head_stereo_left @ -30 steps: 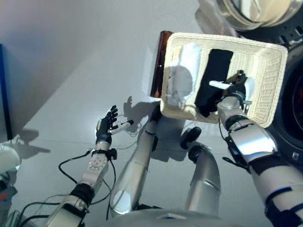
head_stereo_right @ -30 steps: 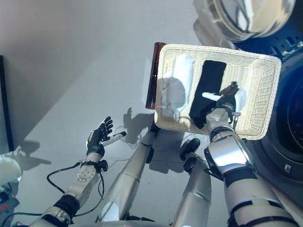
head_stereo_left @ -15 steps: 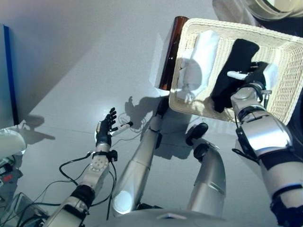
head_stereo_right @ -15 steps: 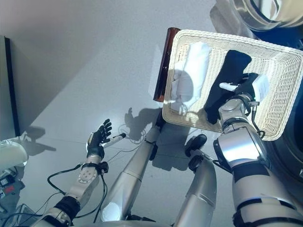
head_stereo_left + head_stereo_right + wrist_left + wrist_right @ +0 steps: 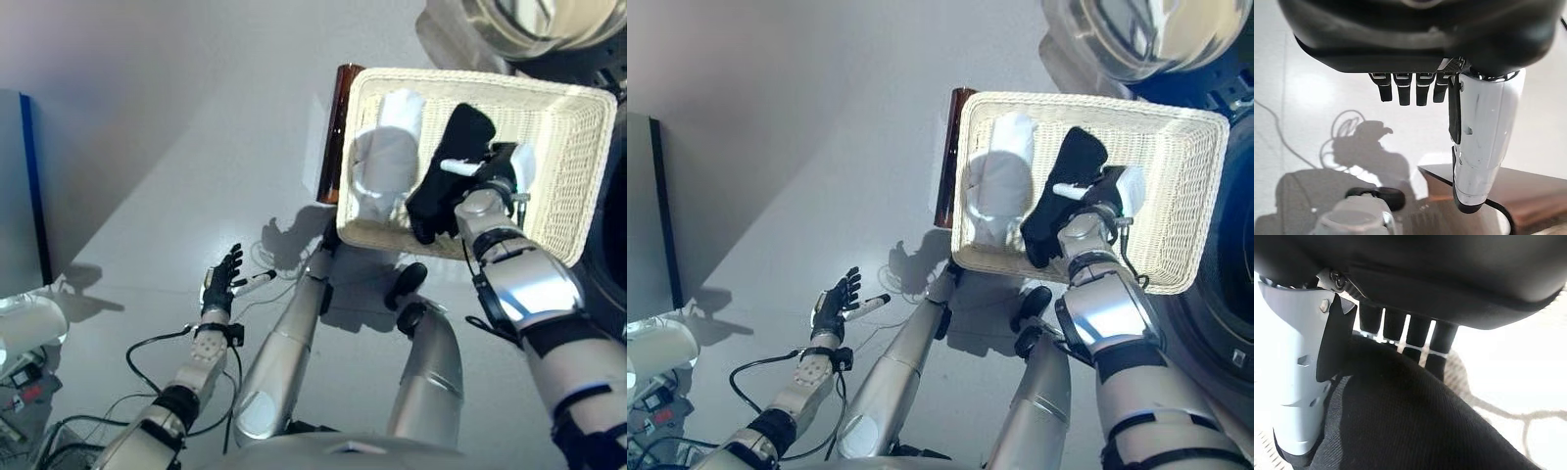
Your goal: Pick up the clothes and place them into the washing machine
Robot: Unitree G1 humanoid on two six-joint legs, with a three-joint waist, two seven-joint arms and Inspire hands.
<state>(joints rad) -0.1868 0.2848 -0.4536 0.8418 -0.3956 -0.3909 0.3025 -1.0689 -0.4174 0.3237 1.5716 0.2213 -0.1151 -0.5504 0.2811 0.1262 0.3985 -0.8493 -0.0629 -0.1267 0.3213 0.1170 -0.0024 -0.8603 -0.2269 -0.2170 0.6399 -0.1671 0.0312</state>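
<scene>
2 hands show from my head camera, and I read the scene left to right. My left hand (image 5: 221, 285) hangs low over bare floor (image 5: 147, 176), fingers spread and holding nothing, much as it did 1 second ago; that side has wide free room. A brown board (image 5: 334, 132) stands against the left wall of the white wicker basket (image 5: 563, 166). Inside, the white garment (image 5: 387, 157) lies by the left wall, and the black garment (image 5: 446, 171) lies beside it, near the middle. Compared with 1 second ago, the black cloth is bunched higher and shorter. My right hand (image 5: 487, 176) sits on it, fingers curled into the cloth in its wrist view. The washing machine drum (image 5: 1141, 34) lies just beyond the basket's right rim.
</scene>
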